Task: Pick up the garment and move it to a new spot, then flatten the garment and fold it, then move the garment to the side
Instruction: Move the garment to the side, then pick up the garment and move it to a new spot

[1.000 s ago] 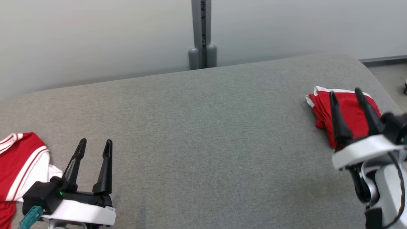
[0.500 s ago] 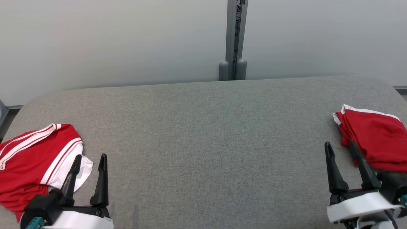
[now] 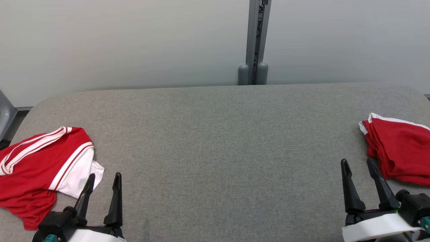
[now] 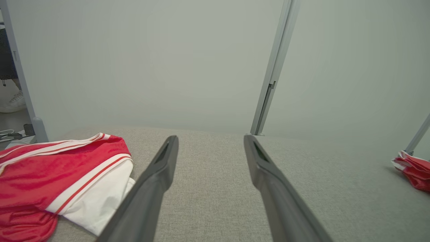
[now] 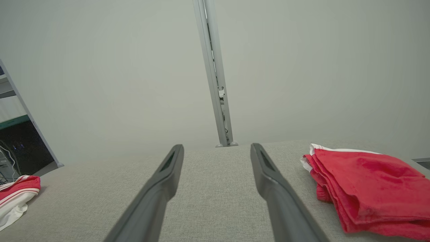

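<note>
A crumpled red garment with white stripes and a white panel [image 3: 40, 164] lies at the left end of the grey padded table [image 3: 215, 134]. My left gripper [image 3: 104, 176] stands open just right of it, apart from the cloth, with nothing between its fingers. The left wrist view shows the same garment [image 4: 57, 178] left of the open left gripper [image 4: 211, 137]. A folded red garment with white trim [image 3: 399, 151] rests at the right end. My right gripper [image 3: 357, 162] is open and empty just left of it. The right wrist view has that folded garment [image 5: 366, 181] beside the right gripper [image 5: 217, 146].
A pale wall with a grey upright post [image 3: 255, 40] runs behind the table's far edge. The table's rounded left corner [image 3: 37, 107] and right corner [image 3: 413, 92] drop to the floor. The grey surface stretches between the two garments.
The head camera has swung, shifting the whole picture. My right gripper has drawn back from over the folded red garment to beside it. Both grippers stay open.
</note>
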Motion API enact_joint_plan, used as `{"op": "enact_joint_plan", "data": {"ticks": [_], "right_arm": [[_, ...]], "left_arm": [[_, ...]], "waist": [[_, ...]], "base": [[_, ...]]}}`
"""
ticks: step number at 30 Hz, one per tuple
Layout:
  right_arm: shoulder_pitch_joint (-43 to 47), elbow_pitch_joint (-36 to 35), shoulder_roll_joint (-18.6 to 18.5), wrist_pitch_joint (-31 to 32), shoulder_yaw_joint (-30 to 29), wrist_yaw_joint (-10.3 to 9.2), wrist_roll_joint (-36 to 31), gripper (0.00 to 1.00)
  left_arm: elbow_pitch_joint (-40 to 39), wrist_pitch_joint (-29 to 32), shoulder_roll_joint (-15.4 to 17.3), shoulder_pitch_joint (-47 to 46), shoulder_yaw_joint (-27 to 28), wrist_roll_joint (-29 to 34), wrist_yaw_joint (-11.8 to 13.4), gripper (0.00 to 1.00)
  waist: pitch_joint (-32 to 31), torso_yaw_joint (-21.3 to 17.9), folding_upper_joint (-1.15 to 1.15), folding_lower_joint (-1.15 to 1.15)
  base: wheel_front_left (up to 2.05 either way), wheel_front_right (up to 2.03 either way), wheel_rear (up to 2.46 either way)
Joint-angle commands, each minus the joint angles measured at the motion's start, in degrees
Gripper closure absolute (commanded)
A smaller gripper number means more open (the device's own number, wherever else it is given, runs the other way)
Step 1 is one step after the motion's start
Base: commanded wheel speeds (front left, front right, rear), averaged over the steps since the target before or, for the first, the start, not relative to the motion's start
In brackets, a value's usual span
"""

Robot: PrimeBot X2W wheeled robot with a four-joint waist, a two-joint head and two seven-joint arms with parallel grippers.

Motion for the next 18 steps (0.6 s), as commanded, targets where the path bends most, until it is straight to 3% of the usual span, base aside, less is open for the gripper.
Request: {"op": "enact_joint_plan", "data": {"ticks": [1,18], "right_arm": [[0.46,-0.17,-0.14,-0.35,-0.03,0.01,-0.35,0.00],[-0.06,0.33,0.21,-0.37,0.70,0.01,-0.80,0.00]], "left_arm": [[0.03,-0.10,0.10,0.05,-0.03,0.22,-0.01,0.00],[-0.13,-0.10,0.26,-0.80,-0.34,0.10,-0.01,0.00]], "waist": [[0.02,0.03,0.00,0.00],[0.01,-0.09,0.00,0.00]], "base": [[0.00,0.00,0.00],[0.00,0.00,0.00]]}}
